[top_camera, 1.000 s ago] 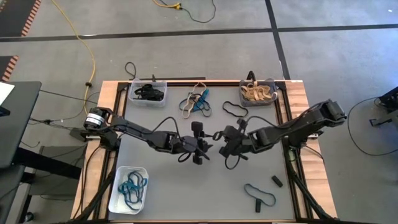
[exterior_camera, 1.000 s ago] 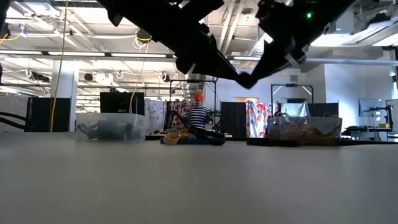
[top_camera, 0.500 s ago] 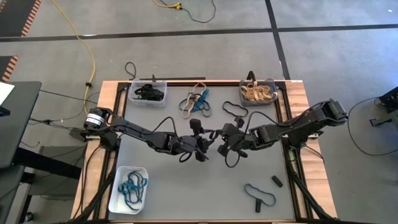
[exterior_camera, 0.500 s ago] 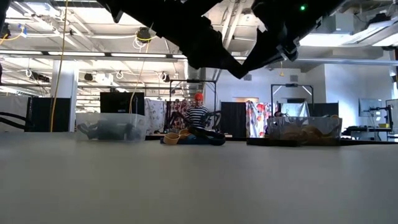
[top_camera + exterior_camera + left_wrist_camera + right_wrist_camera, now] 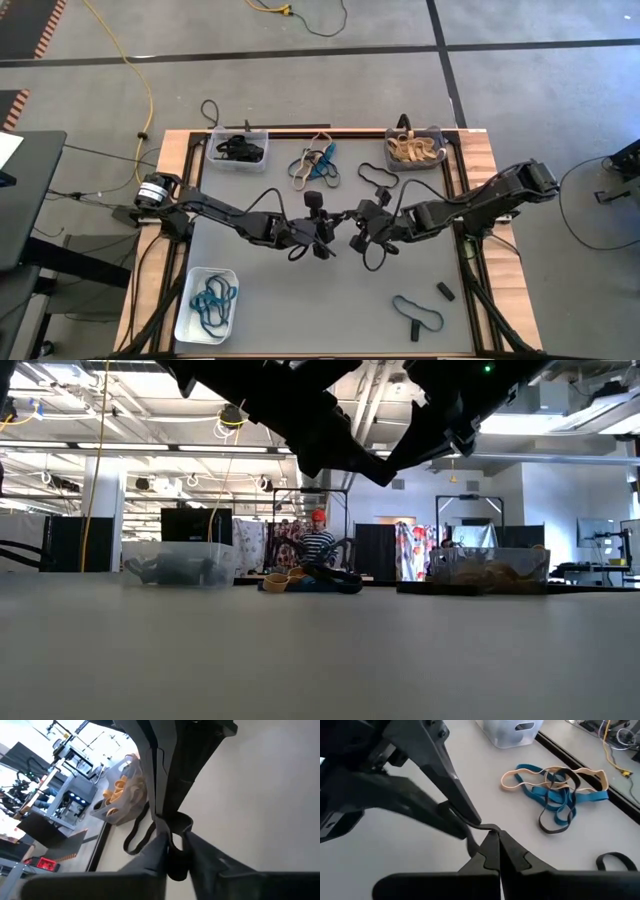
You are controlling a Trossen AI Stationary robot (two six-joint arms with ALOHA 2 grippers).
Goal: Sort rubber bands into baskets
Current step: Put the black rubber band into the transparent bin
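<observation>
Midtable, left tool (image 5: 328,238) and right tool (image 5: 352,236) both pinching one black rubber band (image 5: 487,827).

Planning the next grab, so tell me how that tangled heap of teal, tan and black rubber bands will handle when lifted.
The heap of teal, tan and black rubber bands looks floppy: thin loops lying flat and curled. Interlaced, several would probably rise together. Likely very light, unlikely to roll.
</observation>
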